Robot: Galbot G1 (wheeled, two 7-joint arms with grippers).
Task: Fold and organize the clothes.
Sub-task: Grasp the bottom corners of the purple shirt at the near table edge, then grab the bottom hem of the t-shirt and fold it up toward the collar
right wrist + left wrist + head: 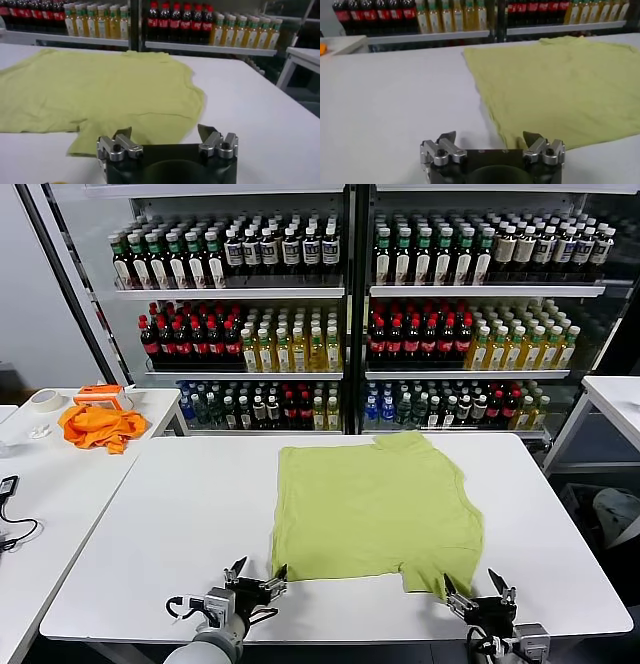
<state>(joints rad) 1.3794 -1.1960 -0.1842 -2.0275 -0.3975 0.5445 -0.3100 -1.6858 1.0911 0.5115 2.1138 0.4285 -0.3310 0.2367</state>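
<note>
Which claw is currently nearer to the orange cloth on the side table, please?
Left. The left claw sits at the near table edge on the same side as the orange cloth; the right claw is at the opposite near corner, beyond the green T-shirt.

No legible text, brand, number or sign anywhere. Bottle labels [285, 252] on the cooler shelves [230, 292] too small to read: only bands of white, red and yellow. Lime-green T-shirt [375, 509] on the desk [180, 524] plain on its upper face, no lettering on show. Orange box [100, 393] on the side desk [40, 474] bore a pale patch, unreadable. Nothing written on the tape roll [45, 399] either.
</note>
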